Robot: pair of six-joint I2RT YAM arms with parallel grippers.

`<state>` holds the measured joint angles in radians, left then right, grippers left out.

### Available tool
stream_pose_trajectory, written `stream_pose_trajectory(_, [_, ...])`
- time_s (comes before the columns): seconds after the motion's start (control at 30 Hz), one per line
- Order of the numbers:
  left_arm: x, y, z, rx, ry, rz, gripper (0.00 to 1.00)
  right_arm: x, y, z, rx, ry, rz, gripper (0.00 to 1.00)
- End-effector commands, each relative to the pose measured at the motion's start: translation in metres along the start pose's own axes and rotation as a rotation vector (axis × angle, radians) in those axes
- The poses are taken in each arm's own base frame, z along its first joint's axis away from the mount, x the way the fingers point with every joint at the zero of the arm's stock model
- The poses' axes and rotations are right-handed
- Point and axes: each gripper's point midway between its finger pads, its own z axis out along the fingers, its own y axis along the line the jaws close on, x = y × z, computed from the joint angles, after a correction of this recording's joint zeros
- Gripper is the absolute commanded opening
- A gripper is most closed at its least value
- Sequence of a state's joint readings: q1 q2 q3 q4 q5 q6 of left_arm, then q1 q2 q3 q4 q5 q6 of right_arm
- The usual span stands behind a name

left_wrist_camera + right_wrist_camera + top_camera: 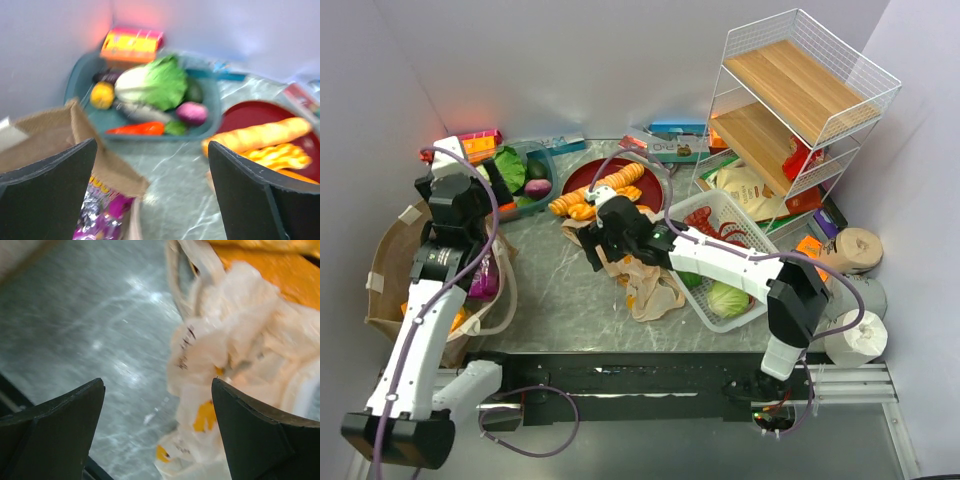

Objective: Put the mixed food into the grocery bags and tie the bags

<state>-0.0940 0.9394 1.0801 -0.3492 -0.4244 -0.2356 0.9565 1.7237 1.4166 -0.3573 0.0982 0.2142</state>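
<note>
Grey table (550, 290), bag (382, 270) half under left arm (420, 310).

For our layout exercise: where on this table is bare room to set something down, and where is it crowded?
Bare tabletop lies between the paper bag and the plastic bag, in front of the teal tub. Crowded: the back edge and right side around the white basket.

The brown paper bag (55, 131) stands open just below the left gripper (151, 147), on its left side, and a shiny purple snack packet (102, 215) lies inside it. The leafy green lettuce (160, 82) lies ahead of this gripper, well apart. The thin tan plastic bag (240, 350), crumpled and with orange marks, lies flat under the right gripper (157, 385), more to its right side.
</note>
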Motion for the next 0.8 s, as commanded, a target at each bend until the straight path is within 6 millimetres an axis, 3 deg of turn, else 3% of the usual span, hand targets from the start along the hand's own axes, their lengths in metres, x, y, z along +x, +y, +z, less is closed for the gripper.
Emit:
stream_pose_trajectory(0.0, [-0.062,-0.012,-0.020,0.000,-0.151,-0.010,0.99,-0.005,-0.021,-0.013,0.140,-0.020,-0.031,0.95])
stream_pose_trajectory(0.07, [-0.061,-0.035,-0.020,0.087,-0.152,0.015,1.00,0.006,-0.024,-0.009,0.148,0.005,-0.043,0.95])
stream_pose_trajectory(0.2, [-0.040,-0.107,-0.024,0.457,-0.097,0.023,0.96,0.035,-0.024,0.010,0.141,0.091,-0.060,0.94])
stream_pose_trajectory(0.27, [-0.032,-0.127,-0.025,0.556,-0.069,0.008,0.96,0.053,-0.032,0.020,0.180,0.155,-0.073,0.93])
stream_pose_trajectory(0.43, [-0.012,-0.149,-0.028,0.683,0.009,0.021,0.96,0.064,-0.055,0.029,0.271,0.199,-0.101,0.90])
stream_pose_trajectory(0.53, [-0.010,-0.153,-0.037,0.742,-0.007,0.051,0.96,0.071,-0.066,0.033,0.282,0.233,-0.099,0.72])
stream_pose_trajectory(0.57, [-0.011,-0.153,-0.041,0.761,-0.018,0.058,0.96,0.070,-0.067,0.033,0.278,0.234,-0.102,0.54])
stream_pose_trajectory(0.63, [-0.013,-0.154,-0.050,0.801,-0.050,0.083,0.96,0.064,-0.062,0.030,0.211,0.234,-0.119,0.30])
stream_pose_trajectory(0.67, [-0.012,-0.158,-0.059,0.852,-0.056,0.097,0.96,0.054,-0.043,0.021,0.092,0.211,-0.112,0.16])
stream_pose_trajectory(0.73, [-0.007,-0.161,-0.069,0.913,-0.065,0.140,0.96,0.037,-0.029,0.007,-0.022,0.163,-0.134,0.09])
stream_pose_trajectory(0.77, [-0.005,-0.163,-0.076,0.947,-0.067,0.155,0.96,0.020,-0.016,-0.014,-0.103,0.116,-0.132,0.04])
